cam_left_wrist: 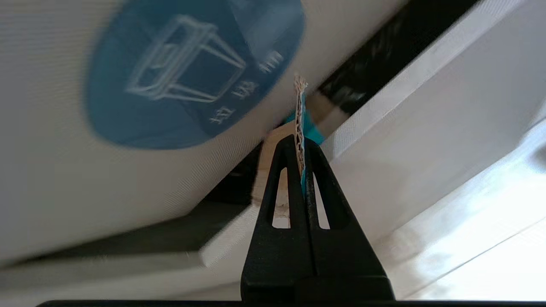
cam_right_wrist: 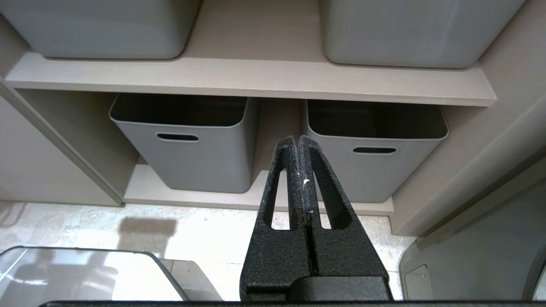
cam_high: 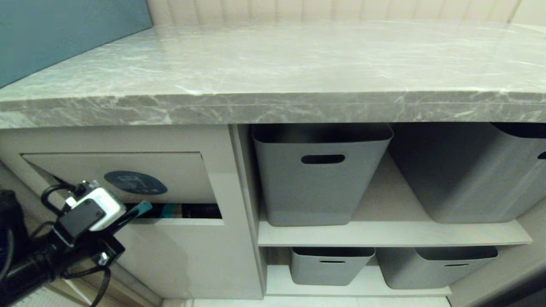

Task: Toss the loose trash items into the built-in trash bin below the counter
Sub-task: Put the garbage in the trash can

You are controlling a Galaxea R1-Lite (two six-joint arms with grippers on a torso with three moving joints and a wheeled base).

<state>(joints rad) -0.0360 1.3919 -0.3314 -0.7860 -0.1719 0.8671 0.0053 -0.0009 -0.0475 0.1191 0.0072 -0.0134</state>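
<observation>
With the left pincer (cam_high: 140, 209) clamped shut on the teal piece (cam_left_wrist: 300, 123) at the bin flap (cam_high: 119, 177) slot, release remains; no bottle visible on the surface (cam_high: 273, 64). Right pincer (cam_right_wrist: 297, 143) closed, empty.

You've got a grey marble tabletop (cam_high: 273, 64) with white veins running through it. Below it, the cabinet front (cam_high: 183, 256) is beige, and its flap (cam_high: 179, 170) carries a blue oval sticker (cam_high: 135, 182) with a pale outlined bin icon. Your left gripper (cam_left_wrist: 300, 147) has black fingers (cam_left_wrist: 281, 170), and the piece (cam_left_wrist: 301, 111) between them is teal with a tan corrugated edge. Four tubs are plain grey; look at the nearest one (cam_high: 318, 179). The shelf (cam_high: 384, 232) is beige. Your right gripper (cam_right_wrist: 297, 143) is textured black.
</observation>
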